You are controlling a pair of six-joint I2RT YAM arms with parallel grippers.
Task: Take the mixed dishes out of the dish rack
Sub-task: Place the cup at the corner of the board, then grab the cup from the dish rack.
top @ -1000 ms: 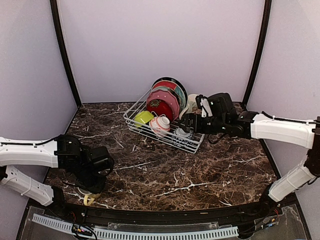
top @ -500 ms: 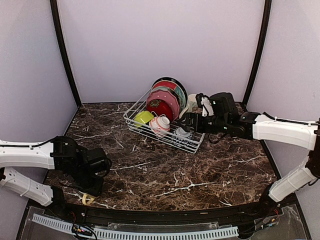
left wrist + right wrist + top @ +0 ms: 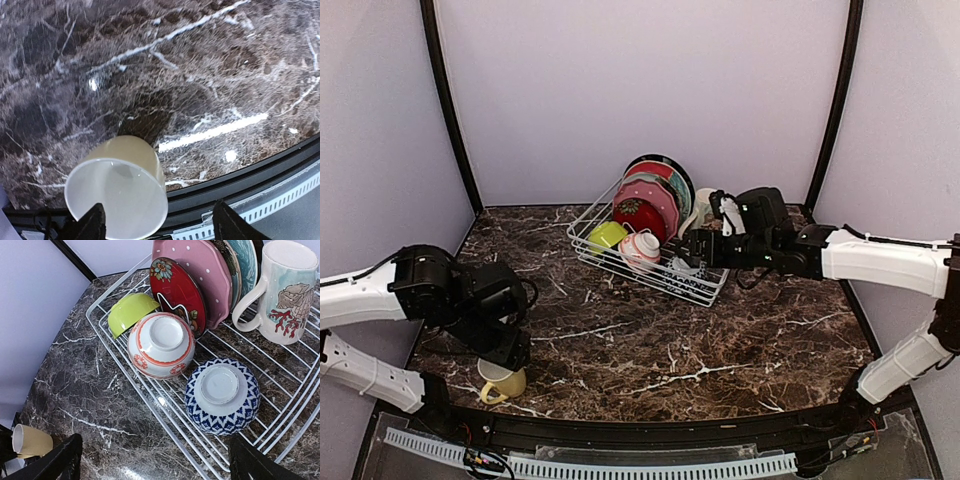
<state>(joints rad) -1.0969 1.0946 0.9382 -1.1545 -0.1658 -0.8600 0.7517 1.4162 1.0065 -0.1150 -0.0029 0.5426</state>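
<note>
The yellow mug (image 3: 120, 185) stands upright on the bench (image 3: 650, 350) near its front left edge, well apart from the rack (image 3: 640, 278). The left fingers (image 3: 95, 225) hang above it, spread apart and holding nothing. The right fingers (image 3: 60, 457) are spread wide and empty over the near side of the rack. There a red-and-white bowl (image 3: 161, 345) and a blue-and-white bowl (image 3: 222, 395) lie upside down side by side, and a lime bowl (image 3: 131, 310) leans tilted behind them. A red plate (image 3: 180, 290), a pink plate (image 3: 200, 265) and a teal plate (image 3: 245, 260) stand on edge, with a tall mug (image 3: 285, 295) just beside them. All look like glazed ceramic: stiff, smooth, probably slippery, and likely to chip if knocked against the wire or each other. An upturned bowl seems best pinched across its raised foot ring. A plate is better taken at the top rim and drawn straight up clear of its neighbours. The tall mug looks the heaviest and would go best by its wall at the rim. No brand or writing can be read; the tall mug carries only a red coral and a shell picture.
</note>
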